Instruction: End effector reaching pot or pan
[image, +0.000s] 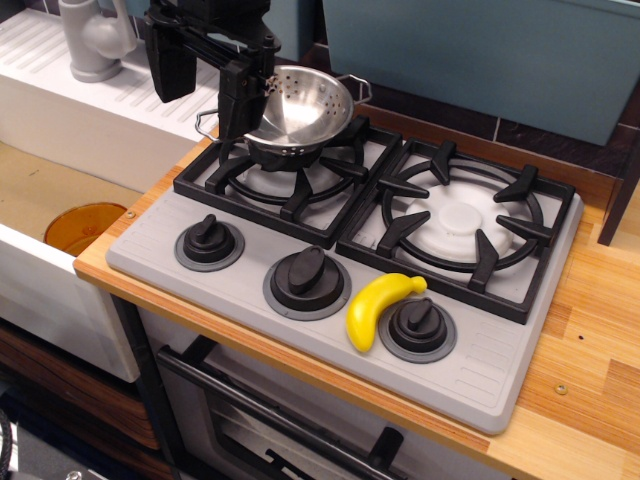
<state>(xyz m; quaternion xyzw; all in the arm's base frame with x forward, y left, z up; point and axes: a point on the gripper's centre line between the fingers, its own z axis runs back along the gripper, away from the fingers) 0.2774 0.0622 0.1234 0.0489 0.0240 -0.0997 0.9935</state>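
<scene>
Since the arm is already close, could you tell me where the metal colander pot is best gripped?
Probably on the near-left rim of the colander pot, coming from above. The bowl sits tilted on the left burner grate, its thin rim exposed beside the gripper. The wire handles look too slim for the fingers.

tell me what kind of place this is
Likely a toy kitchen: a two-burner stove with knobs, a metal colander on the left burner under the gripper, and a sink with a faucet.
</scene>
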